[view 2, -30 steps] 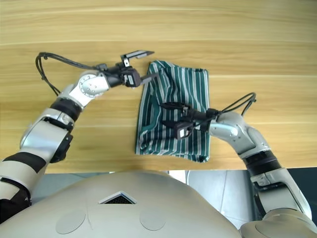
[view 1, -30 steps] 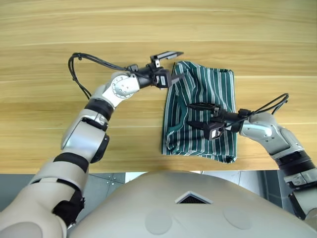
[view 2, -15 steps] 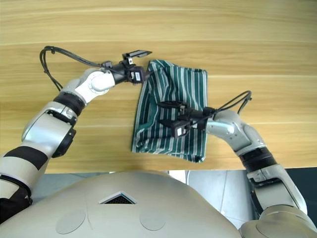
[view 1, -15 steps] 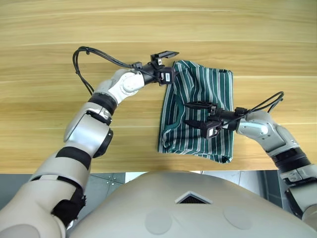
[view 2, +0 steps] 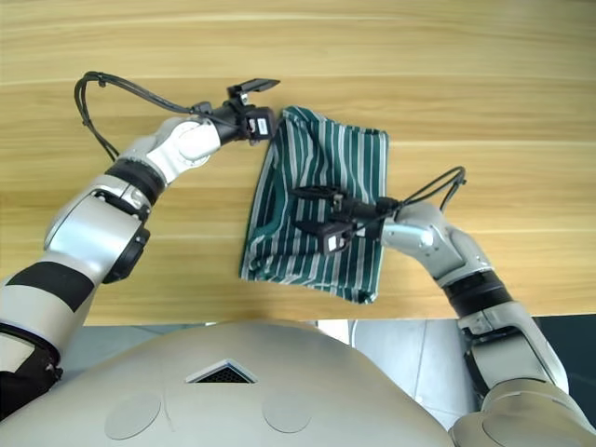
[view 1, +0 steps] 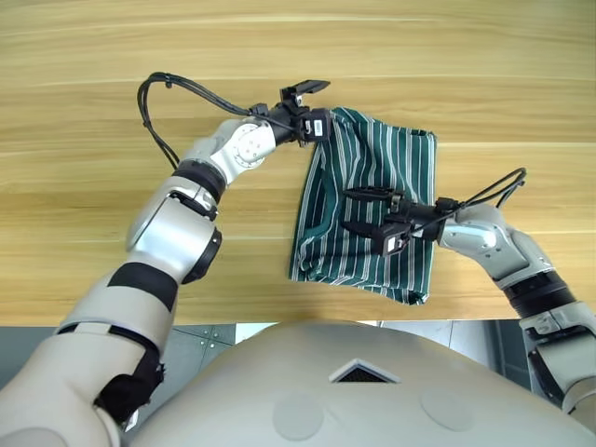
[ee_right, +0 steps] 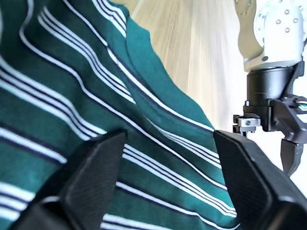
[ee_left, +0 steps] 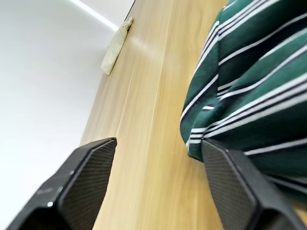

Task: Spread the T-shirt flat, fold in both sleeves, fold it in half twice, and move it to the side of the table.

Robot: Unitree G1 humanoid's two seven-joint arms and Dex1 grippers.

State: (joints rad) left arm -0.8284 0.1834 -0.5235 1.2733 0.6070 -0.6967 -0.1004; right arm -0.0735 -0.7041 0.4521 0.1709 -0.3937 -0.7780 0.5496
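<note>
The green T-shirt (view 1: 372, 177) with white stripes lies folded into a narrow rectangle on the wooden table (view 1: 93, 205). My left gripper (view 1: 323, 105) is open at the shirt's far left corner. In the left wrist view the striped edge (ee_left: 249, 86) sits beside one finger (ee_left: 230, 187), with bare wood between the two fingers. My right gripper (view 1: 346, 209) is open and low over the middle of the shirt, pointing toward the robot's left. In the right wrist view its fingers (ee_right: 91, 187) straddle striped cloth (ee_right: 72, 105).
The table's near edge (view 1: 233, 323) runs just in front of the shirt's near hem (view 1: 358, 284). Bare wood stretches to the left, right and far side. The left arm's black cable loop (view 1: 154, 102) arches above the table.
The right gripper has slid toward the robot's left, and the shirt's near part has shifted left with it. The left gripper has moved closer to the shirt's far left corner.
</note>
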